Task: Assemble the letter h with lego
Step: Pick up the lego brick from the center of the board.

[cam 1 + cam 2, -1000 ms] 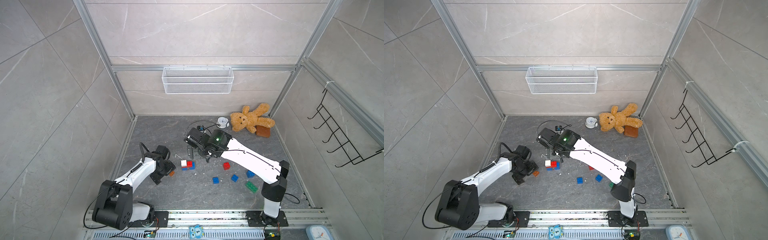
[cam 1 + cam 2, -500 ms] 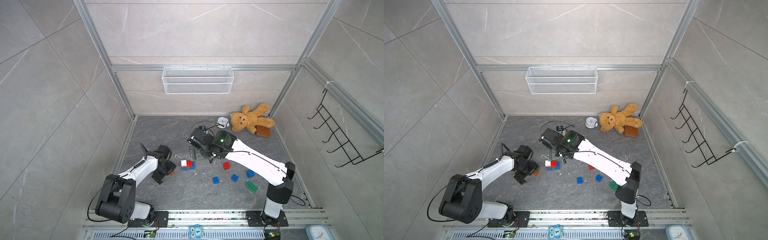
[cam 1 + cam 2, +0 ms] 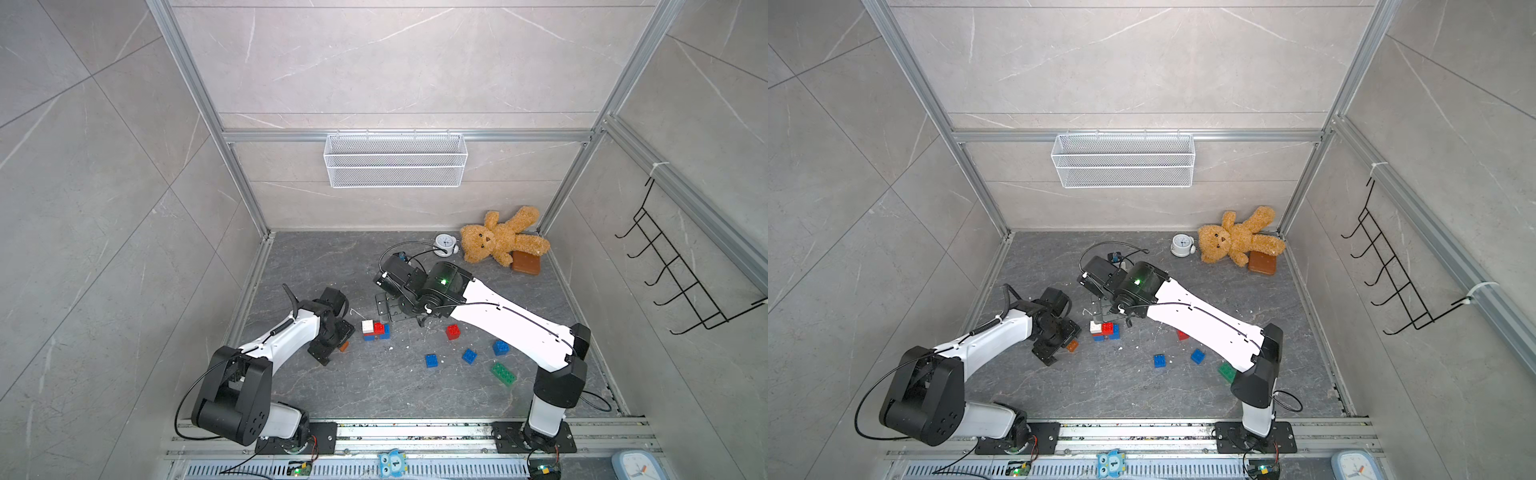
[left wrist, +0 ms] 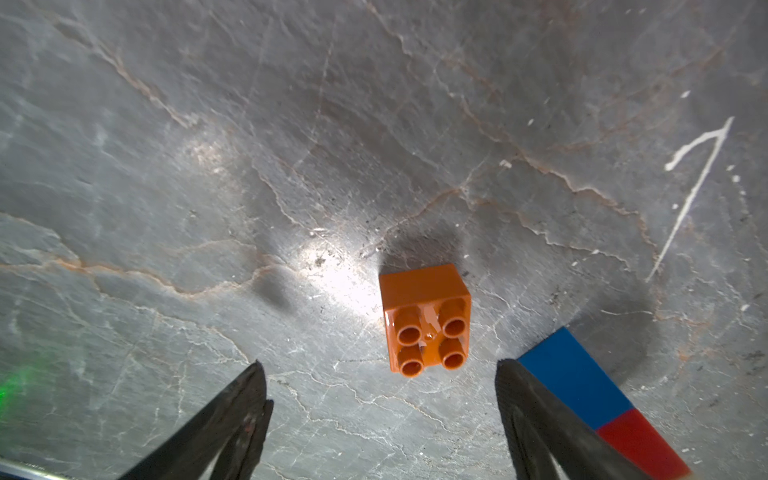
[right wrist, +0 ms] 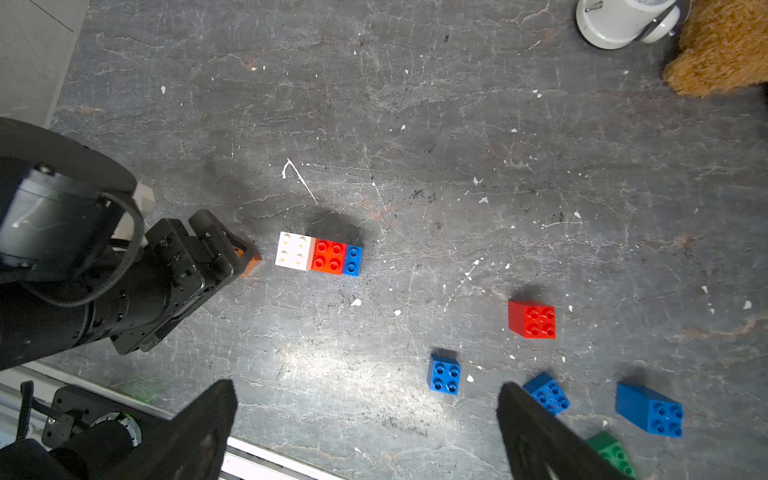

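Over on the left, the left arm lies low, stretched from its front base toward the middle, with the left gripper (image 4: 380,368) nosed down close to the floor. Its jaws are wide apart and grip nothing. The orange brick (image 4: 426,320) sits just ahead of the two tips, touching neither. Only the left wrist view shows it properly, four studs facing the gripper; in both top views it's just an orange sliver.

Next along, near it but apart, is the white-red-blue row (image 5: 320,255). The right wrist view shows it from straight above, while a top view shows blue under the white and red.

The right gripper (image 5: 365,388) hangs above the floor behind that row, jaws spread wide and empty. Its arm reaches in from the front right, wrist bent down.

Further right, loose on the floor, are a red brick (image 3: 453,331), blue bricks (image 3: 431,360) and a green brick (image 3: 503,372).
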